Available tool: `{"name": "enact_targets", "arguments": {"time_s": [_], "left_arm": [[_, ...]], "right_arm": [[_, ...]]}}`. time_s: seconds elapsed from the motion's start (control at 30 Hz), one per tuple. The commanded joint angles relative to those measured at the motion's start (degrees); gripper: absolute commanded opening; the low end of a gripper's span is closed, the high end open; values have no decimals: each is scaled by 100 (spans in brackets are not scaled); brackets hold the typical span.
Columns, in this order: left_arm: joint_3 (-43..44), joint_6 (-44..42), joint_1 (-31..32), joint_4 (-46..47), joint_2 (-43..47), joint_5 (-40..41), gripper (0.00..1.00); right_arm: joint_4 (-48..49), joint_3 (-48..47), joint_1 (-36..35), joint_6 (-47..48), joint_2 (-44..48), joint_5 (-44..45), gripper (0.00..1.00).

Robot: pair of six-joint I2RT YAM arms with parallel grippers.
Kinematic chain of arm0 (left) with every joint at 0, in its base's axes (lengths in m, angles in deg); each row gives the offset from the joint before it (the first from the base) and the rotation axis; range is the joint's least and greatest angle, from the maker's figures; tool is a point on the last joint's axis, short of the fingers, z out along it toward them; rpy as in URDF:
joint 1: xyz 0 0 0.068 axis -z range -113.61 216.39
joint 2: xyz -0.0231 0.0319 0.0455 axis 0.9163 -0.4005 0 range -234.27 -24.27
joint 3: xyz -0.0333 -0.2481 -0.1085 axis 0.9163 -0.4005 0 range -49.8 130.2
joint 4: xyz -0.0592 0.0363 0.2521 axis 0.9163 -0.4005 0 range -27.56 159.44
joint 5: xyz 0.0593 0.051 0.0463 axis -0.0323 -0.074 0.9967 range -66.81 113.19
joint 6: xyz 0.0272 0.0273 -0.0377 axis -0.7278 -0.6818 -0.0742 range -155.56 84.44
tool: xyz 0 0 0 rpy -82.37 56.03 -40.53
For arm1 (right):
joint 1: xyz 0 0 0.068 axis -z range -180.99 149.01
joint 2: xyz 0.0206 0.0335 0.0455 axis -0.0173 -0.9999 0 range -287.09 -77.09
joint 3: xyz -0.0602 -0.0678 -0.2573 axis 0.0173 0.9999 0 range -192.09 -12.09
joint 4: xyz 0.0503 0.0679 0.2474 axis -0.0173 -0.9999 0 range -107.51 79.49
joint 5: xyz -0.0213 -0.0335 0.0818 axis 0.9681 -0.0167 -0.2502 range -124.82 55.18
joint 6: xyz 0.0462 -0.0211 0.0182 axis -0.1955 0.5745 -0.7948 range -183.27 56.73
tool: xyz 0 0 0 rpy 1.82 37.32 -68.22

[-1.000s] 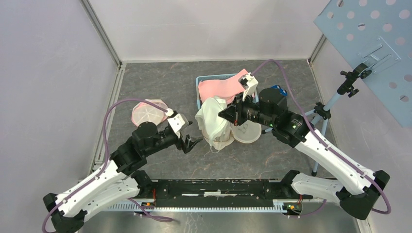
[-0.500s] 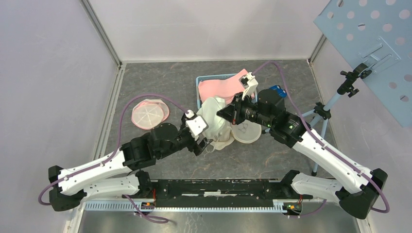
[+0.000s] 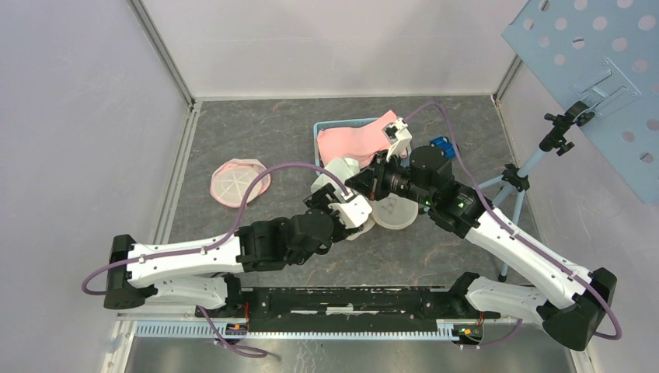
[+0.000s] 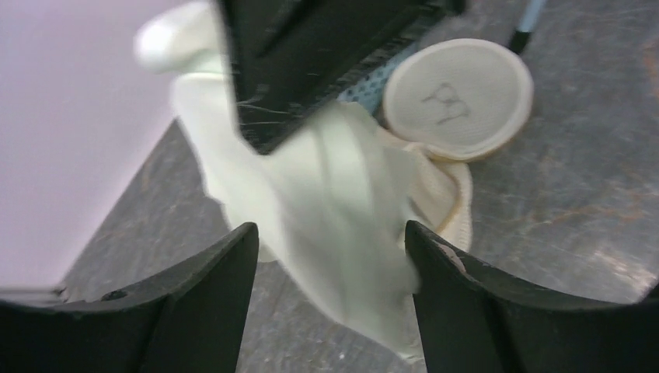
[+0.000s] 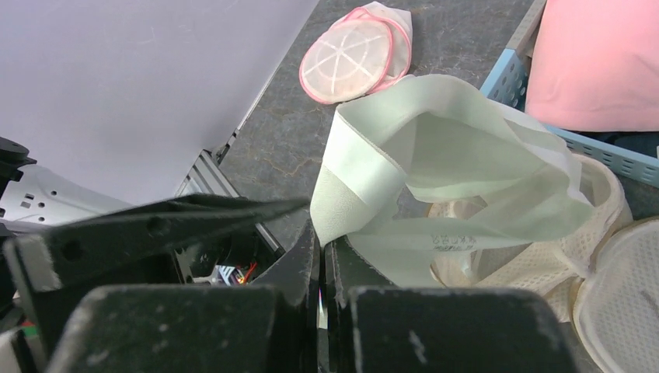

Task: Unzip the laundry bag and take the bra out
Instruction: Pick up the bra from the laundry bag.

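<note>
My right gripper point(image 5: 321, 233) is shut on an edge of the pale green bra point(image 5: 435, 155) and holds it up over the table. The bra's lower end hangs free above the cream mesh laundry bag point(image 5: 591, 233), whose round face point(image 4: 458, 97) lies on the table. My left gripper point(image 4: 330, 233) is open, its two black fingers point(image 4: 210, 295) on either side of the hanging bra point(image 4: 334, 194) without closing on it. In the top view the left gripper point(image 3: 332, 200) sits just below the bra point(image 3: 340, 169), close to the right gripper point(image 3: 359, 180).
A blue basket point(image 3: 320, 132) holding a pink cloth point(image 3: 353, 140) stands right behind the bra. A second round, pink-rimmed mesh bag point(image 3: 237, 183) lies to the left. A tripod leg point(image 3: 497, 183) stands at the right, and walls enclose the table.
My left arm has shifted a little to the right and turned until its open jaws straddle the hanging bra. The right gripper has kept its hold and barely moved.
</note>
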Motion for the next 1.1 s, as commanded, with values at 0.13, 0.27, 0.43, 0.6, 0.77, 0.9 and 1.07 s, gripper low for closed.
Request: {"name": "enact_targets", "arguments": {"time_s": [0.13,0.27,0.43,0.6,0.77,0.9,1.07], "left_arm": [[191,-386,35,756,283,1195,60],[266,-105,10,513,278,1154,30],[439,666,-313,222,632,745,2],[850,1577,-738,-70,842,627,2],[1445,2388,-1041,-560,634,747,2],[1899,2931,-1319,-954,496,722,2],[2004,3312,-1564,-789,615,200,2]], "right_arm": [[463,49,15,-120,123,-208,0],[570,133,13,-144,174,-285,0],[612,109,17,-68,264,-313,3],[402,-76,32,238,386,-134,39],[310,-23,174,433,723,127,78],[431,427,224,490,1172,450,88],[768,1231,242,453,1560,537,88]]}}
